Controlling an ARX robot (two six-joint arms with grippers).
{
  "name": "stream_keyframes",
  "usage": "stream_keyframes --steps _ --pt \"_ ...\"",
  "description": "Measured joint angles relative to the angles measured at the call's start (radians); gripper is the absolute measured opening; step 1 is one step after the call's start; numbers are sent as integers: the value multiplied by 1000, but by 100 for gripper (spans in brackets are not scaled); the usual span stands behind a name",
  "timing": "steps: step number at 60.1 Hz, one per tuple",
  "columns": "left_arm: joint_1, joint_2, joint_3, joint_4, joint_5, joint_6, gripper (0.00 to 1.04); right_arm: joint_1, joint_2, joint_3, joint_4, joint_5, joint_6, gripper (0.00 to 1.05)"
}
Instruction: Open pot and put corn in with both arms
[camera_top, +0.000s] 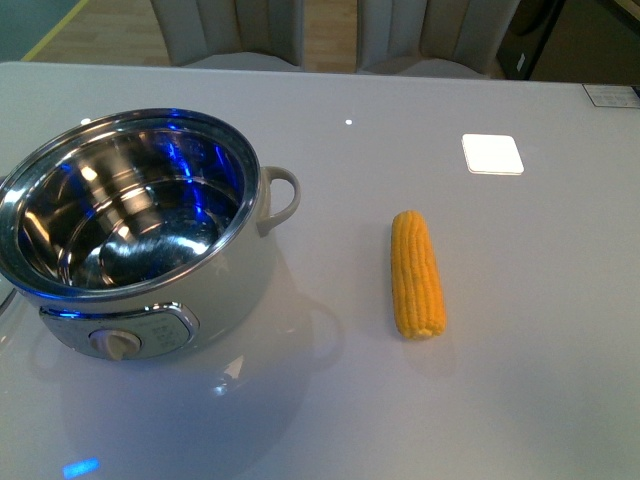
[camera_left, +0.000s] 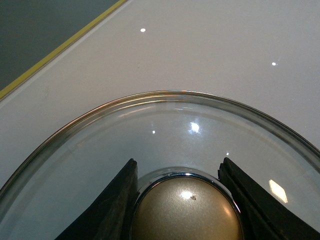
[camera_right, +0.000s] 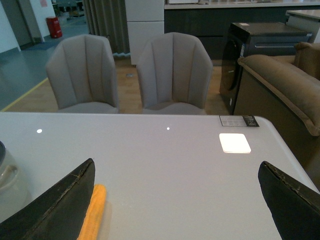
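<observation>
The white pot (camera_top: 150, 290) stands at the table's left with no lid on it, its steel inside bare. The corn (camera_top: 416, 273) lies on the table to the pot's right, lengthwise toward me. In the left wrist view my left gripper (camera_left: 181, 200) is shut on the gold knob (camera_left: 187, 212) of the glass pot lid (camera_left: 165, 130), held over the table. My right gripper (camera_right: 177, 200) is open wide above the table, and the corn (camera_right: 93, 212) lies beside one of its fingers (camera_right: 60, 205). Neither arm shows in the front view.
A white square light reflection shows at the table's back right, also in the right wrist view (camera_right: 234, 143). Two grey chairs (camera_right: 172, 72) stand behind the far table edge. A sofa (camera_right: 280, 85) and a dark cabinet stand beyond the table's right end.
</observation>
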Motion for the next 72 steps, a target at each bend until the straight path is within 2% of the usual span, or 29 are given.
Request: stream_keyframes --steps 39,42,52,55,58,60,66,72 --pt "0 5 0 2 0 -20 44 0 0 0 0 0 0 96" --pt "0 5 0 2 0 -23 55 0 0 0 0 0 0 96" --pt "0 5 0 3 0 -23 79 0 0 0 0 0 0 96" --pt "0 5 0 4 0 -23 90 0 0 0 0 0 0 96" --pt "0 5 0 4 0 -23 93 0 0 0 0 0 0 96" --pt "0 5 0 4 0 -22 101 0 0 0 0 0 0 96" --pt "0 5 0 4 0 -23 97 0 0 0 0 0 0 96" --pt "0 5 0 4 0 -23 98 0 0 0 0 0 0 96"
